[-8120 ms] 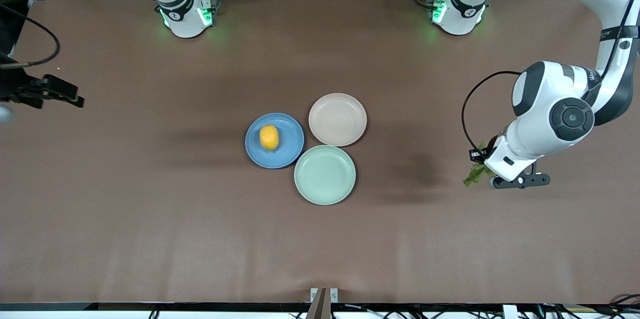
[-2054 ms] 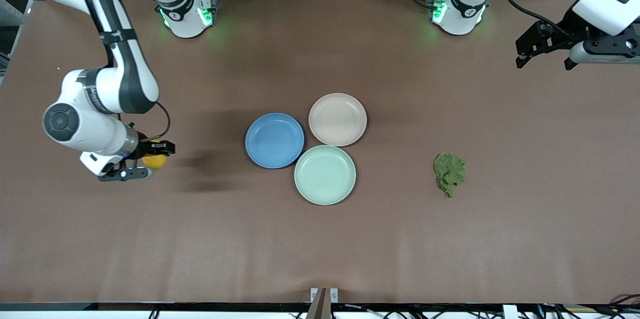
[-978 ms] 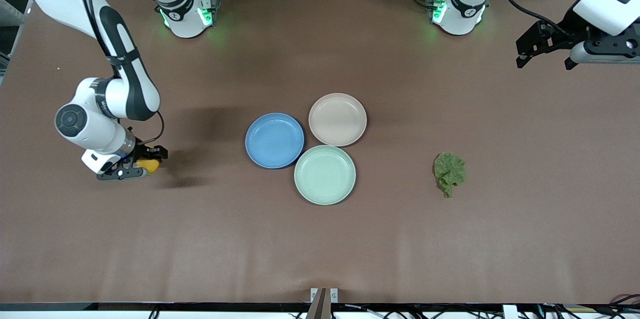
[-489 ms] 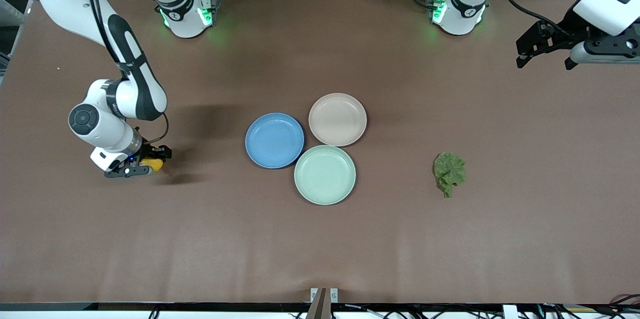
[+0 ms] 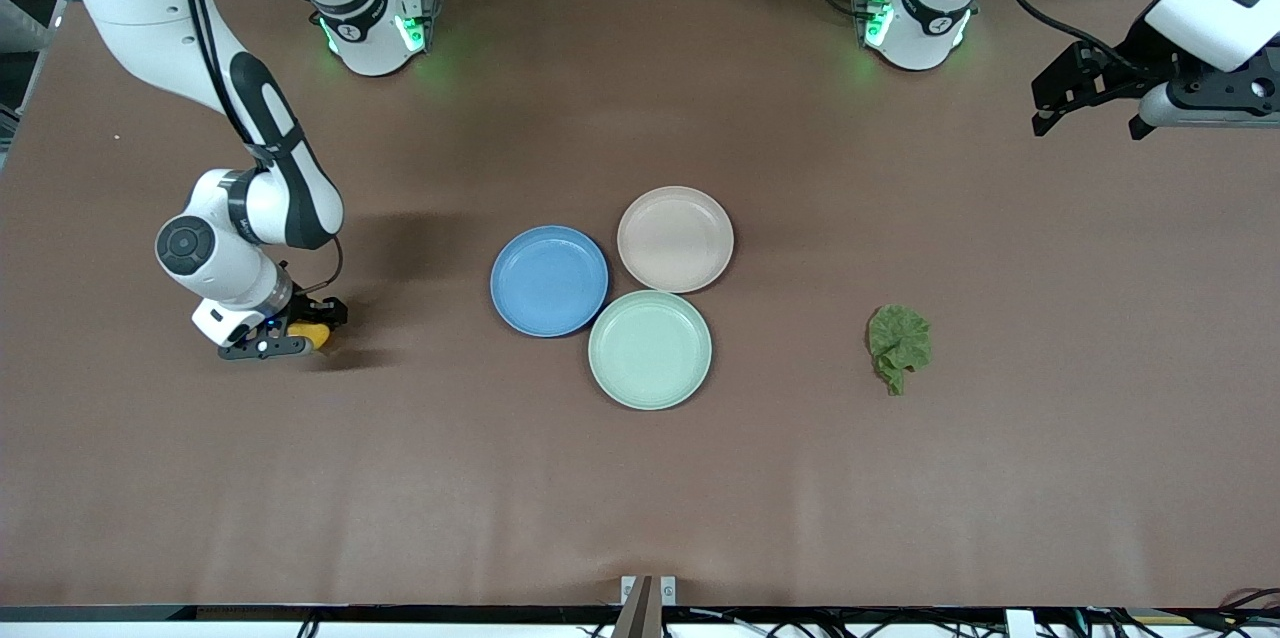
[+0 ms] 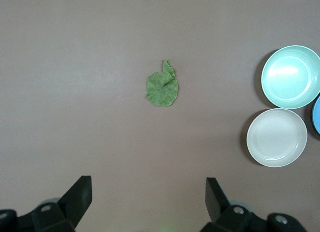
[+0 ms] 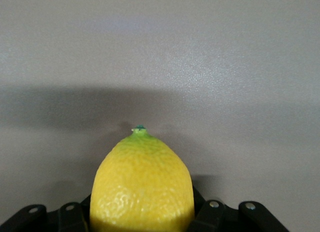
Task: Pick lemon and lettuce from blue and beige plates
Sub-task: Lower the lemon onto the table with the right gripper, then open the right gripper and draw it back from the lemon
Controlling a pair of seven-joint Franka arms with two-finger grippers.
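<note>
My right gripper [image 5: 305, 330] is shut on the yellow lemon [image 5: 312, 334] and holds it low over the bare table toward the right arm's end; the lemon [image 7: 142, 184] shows at the bottom middle of the right wrist view. The blue plate [image 5: 549, 280] and the beige plate [image 5: 675, 239] stand empty at the table's middle. The green lettuce leaf [image 5: 899, 346] lies flat on the table toward the left arm's end; it shows in the left wrist view [image 6: 162, 87]. My left gripper [image 5: 1088, 98] is open and empty, raised high over the table's edge at the left arm's end.
A mint-green plate [image 5: 650, 349] stands empty, touching the blue and beige plates, nearer the front camera; it and the beige plate [image 6: 277, 137] show in the left wrist view [image 6: 291, 77]. Both arm bases stand along the table's back edge.
My right gripper has sunk lower toward the table with the lemon, drifting slightly toward the plates. The left arm has let go of the lettuce and risen; the plates have not moved.
</note>
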